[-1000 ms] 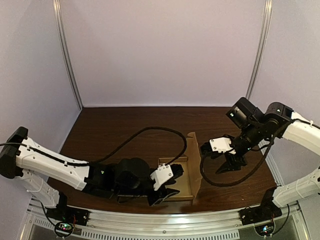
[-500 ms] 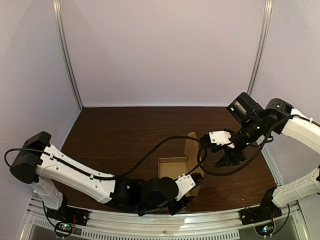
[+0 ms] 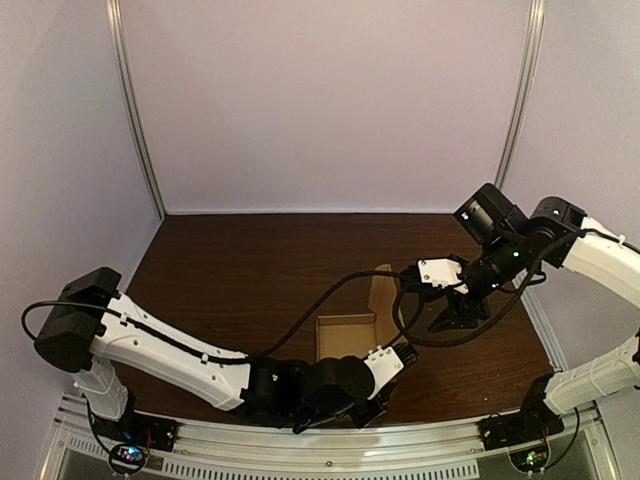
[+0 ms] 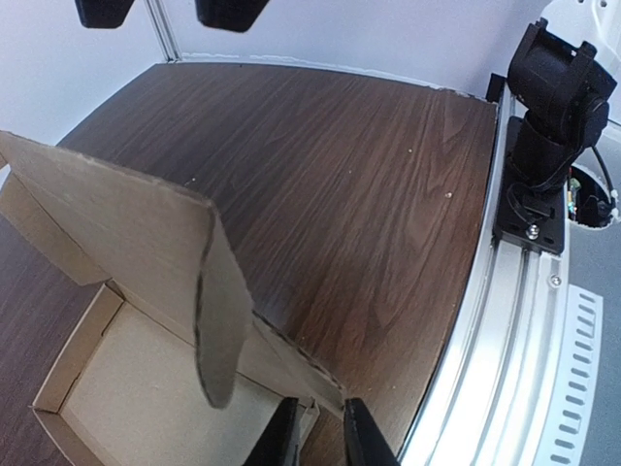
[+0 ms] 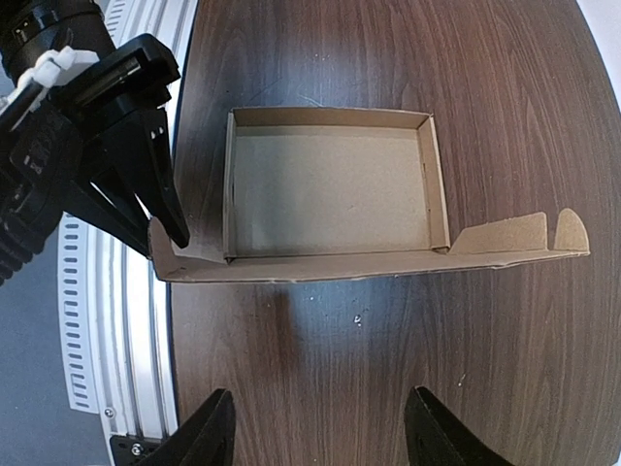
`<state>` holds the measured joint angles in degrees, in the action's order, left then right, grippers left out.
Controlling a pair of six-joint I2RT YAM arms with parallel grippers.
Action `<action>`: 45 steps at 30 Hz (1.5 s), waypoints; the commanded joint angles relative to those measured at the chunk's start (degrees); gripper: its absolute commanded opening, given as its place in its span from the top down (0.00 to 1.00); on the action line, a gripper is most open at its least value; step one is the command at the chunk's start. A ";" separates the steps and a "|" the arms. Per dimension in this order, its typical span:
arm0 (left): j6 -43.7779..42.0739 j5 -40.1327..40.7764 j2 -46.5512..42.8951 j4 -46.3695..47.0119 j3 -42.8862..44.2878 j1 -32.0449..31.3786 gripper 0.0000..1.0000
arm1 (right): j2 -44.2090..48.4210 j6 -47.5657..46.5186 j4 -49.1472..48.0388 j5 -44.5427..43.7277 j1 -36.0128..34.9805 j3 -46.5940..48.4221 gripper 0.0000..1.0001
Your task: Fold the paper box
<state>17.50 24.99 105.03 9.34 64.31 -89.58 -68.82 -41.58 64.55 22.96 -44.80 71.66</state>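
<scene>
Three low sides of the box (image 5: 330, 189) are raised at the counter's (image 5: 485, 116) near edge; one tall flap (image 5: 388, 262) is yet unfolded, straddled by left fingers (image 5: 173, 225), grip untellable; right fingers (image 3: 455, 320) are spread, empty.

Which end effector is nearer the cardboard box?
Left. The left end effector grips the box at its flap end; the right end effector hangs open above, apart from it.
</scene>
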 commanded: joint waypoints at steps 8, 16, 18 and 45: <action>-0.98 3.65 2.74 3.92 1.17 0.06 0.75 | 0.87 1.45 -1.05 -0.61 0.74 -1.78 0.40; 1.27 7.49 4.93 5.09 2.70 0.10 0.65 | 1.87 1.49 -0.33 -0.74 1.86 -1.52 0.39; 1.14 7.56 5.99 4.49 4.12 0.03 0.64 | 2.00 1.55 -0.44 -0.88 2.12 -1.60 0.39; 8.05 6.71 7.25 -0.91 7.40 2.08 0.87 | 5.30 1.83 -1.66 -0.38 5.60 -3.81 0.38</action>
<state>25.98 35.55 113.03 7.68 72.97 -87.83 -64.58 -40.07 62.83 22.94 -39.70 68.73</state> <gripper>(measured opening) 0.124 0.616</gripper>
